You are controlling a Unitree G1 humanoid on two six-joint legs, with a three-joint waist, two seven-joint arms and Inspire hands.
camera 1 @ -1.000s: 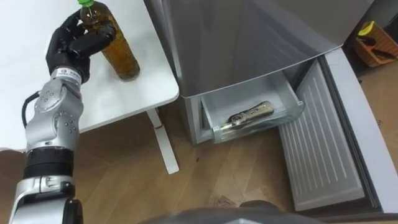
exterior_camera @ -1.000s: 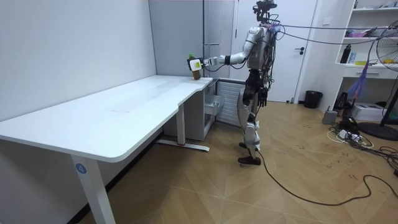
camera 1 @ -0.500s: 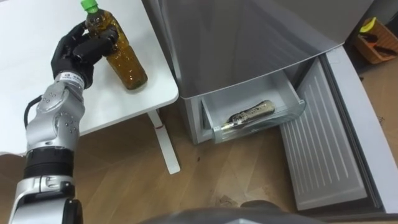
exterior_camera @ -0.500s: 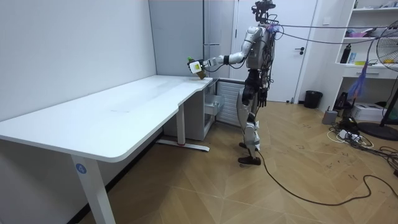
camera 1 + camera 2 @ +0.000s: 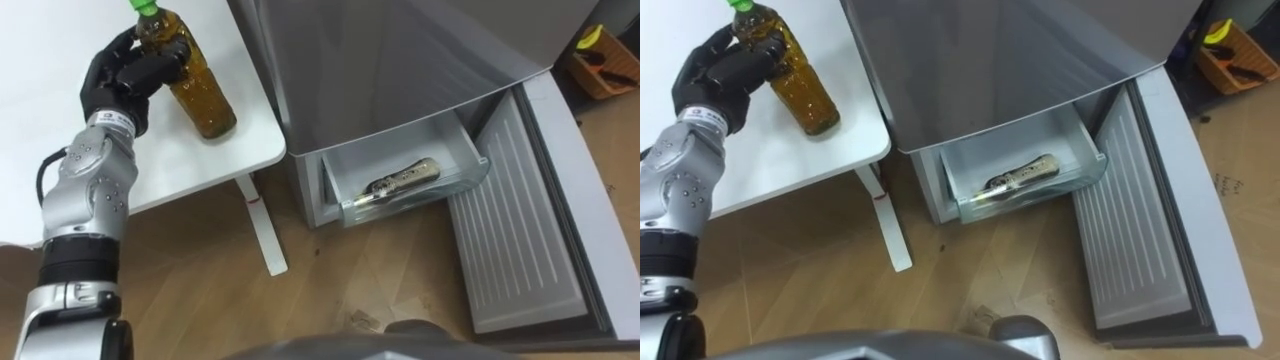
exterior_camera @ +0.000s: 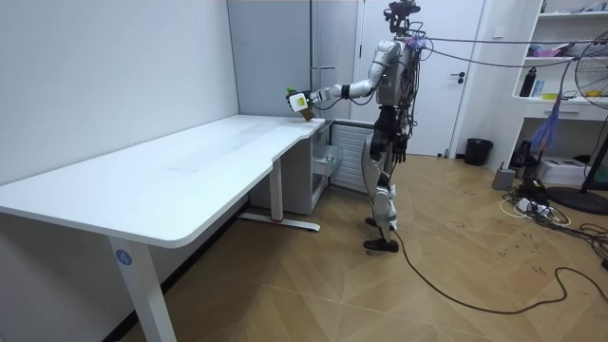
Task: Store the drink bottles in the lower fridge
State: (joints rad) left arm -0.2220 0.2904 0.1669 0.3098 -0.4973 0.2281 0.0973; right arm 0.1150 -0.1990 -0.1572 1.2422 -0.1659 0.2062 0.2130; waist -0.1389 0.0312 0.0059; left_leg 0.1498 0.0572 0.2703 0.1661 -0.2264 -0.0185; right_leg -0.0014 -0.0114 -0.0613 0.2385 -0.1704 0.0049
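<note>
Although 1 drink bottle (image 5: 402, 183) already lies on its side in the open drawer (image 5: 412, 207) at lower centre of the eye views, the task is judged only partly done. The fridge door (image 5: 510, 240) stands swung open at lower right, so the way into the drawer is free.

Further up, the white table (image 5: 180, 165) fills the upper left, its corner just beside the fridge (image 5: 400, 60). There the left hand (image 5: 125, 75) has its dark fingers curled round the upper half of a 2nd bottle (image 5: 205, 95), which has amber contents and a green cap. This bottle leans, its base close over the table corner. Whether the base touches the top cannot be told.

What is left, by judgement: carry this bottle across to the drawer, lay it beside the 1st, then shut drawer and door.

The eye views give the grasp and the drawer's contents. The room view adds the stance: the robot stands upright at the table's far end, left arm stretched toward that view's left. The right hand (image 6: 403, 147) hangs low at its side, its state too small to tell.
</note>
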